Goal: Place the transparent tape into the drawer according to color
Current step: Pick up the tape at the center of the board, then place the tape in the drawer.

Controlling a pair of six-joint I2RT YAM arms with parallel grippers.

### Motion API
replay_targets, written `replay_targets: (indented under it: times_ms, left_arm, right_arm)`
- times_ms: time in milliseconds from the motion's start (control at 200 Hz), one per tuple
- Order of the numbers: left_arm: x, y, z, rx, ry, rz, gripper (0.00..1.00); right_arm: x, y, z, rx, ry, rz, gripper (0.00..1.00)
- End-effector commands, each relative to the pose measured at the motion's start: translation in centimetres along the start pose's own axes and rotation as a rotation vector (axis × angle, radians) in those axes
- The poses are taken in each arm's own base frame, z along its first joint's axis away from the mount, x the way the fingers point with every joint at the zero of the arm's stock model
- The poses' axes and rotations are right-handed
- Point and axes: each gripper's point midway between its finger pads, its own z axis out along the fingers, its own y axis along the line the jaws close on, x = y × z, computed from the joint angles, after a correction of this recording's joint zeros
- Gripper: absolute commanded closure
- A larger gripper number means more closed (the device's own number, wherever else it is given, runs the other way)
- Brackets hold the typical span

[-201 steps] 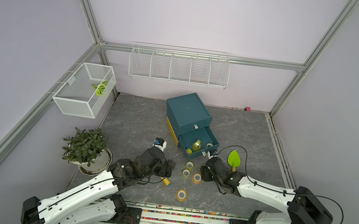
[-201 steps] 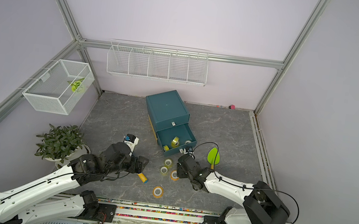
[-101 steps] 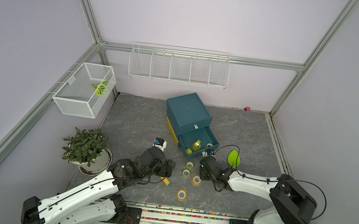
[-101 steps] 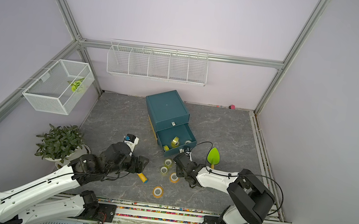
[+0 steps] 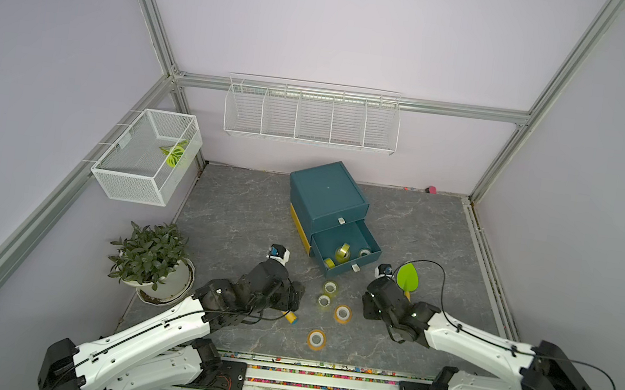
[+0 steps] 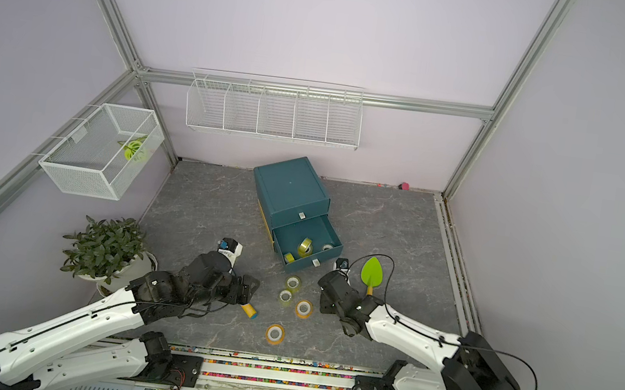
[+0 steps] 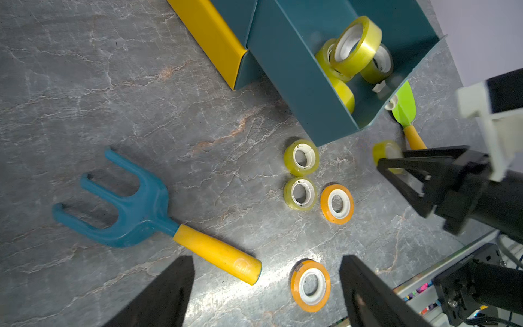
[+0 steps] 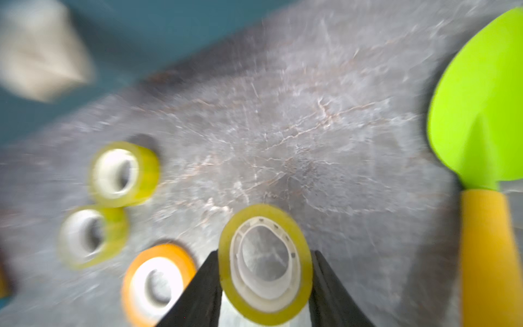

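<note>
The right gripper (image 8: 265,252) pinched a see-through yellow-green tape roll (image 8: 261,211) (left gripper (image 7: 267,260) wide, empty); its slick rim might slip free before the teal drawer (image 7: 294,79).

The drawer unit (image 5: 327,198) has its lower drawer (image 5: 338,235) pulled out, with tape rolls (image 5: 342,252) inside. Before that drawer lie four loose rolls (image 5: 342,314). Front-right of it is the toy shovel (image 5: 407,278), front-left the toy fork (image 7: 141,215), far left the potted plant (image 5: 151,256), and behind it the wall rack (image 5: 312,114).
</note>
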Motion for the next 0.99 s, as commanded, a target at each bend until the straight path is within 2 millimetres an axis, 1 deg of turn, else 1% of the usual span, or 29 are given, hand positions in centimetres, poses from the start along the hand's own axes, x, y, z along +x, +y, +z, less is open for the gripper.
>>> replay_targets:
  times_ms: [0,100,195,275,340,405,445,530,610,660,800,900,990]
  left_arm:
    - [0.3,-0.2,0.4,0.015,0.007,-0.018,0.14]
    - [0.6,-0.2,0.7,0.021,0.014,-0.022,0.14]
    - [0.8,-0.2,1.0,0.022,0.022,-0.023,0.14]
    - [0.9,-0.3,1.0,0.025,0.03,-0.025,0.14]
    - [0.9,-0.4,1.0,0.027,0.034,-0.021,0.14]
    - [0.9,-0.4,1.0,0.026,0.035,-0.02,0.14]
    - [0.9,-0.5,1.0,0.029,0.035,-0.019,0.14]
    - [0.9,-0.6,1.0,0.032,0.039,-0.018,0.14]
    - [1.1,-0.6,1.1,0.035,0.046,-0.017,0.14]
    - [1.2,-0.6,1.2,0.035,0.051,-0.015,0.14]
    - [1.4,-0.8,1.6,0.041,0.063,-0.011,0.14]
    - [1.6,-0.9,2.1,0.041,0.081,-0.007,0.14]
    - [1.8,-1.1,2.5,0.04,0.099,-0.001,0.14]
  right_arm:
    - [-0.5,-0.4,-2.8,-0.031,-0.009,-0.005,0.61]
    - [-2.8,0.6,-5.7,-0.102,-0.091,-0.017,0.62]
    - [-5.4,2.1,-8.1,-0.166,-0.161,-0.049,0.62]
    - [-7.6,3.4,-9.2,-0.179,-0.183,-0.093,0.62]
    - [-9.5,4.5,-9.5,-0.173,-0.2,-0.126,0.61]
    - [-11.3,5.3,-9.0,-0.154,-0.206,-0.142,0.61]
    - [-12.5,5.4,-8.3,-0.138,-0.202,-0.139,0.61]
    - [-14.3,5.4,-6.3,-0.119,-0.168,-0.111,0.61]
    - [-15.4,5.5,-4.3,-0.101,-0.139,-0.098,0.61]
    - [-15.8,5.4,-3.1,-0.085,-0.122,-0.095,0.61]
    - [-16.8,5.1,-1.1,-0.027,-0.089,-0.088,0.6]
    - [-16.9,4.6,0.1,0.019,-0.06,-0.076,0.59]
    - [-16.7,4.3,0.9,0.045,-0.03,-0.068,0.57]
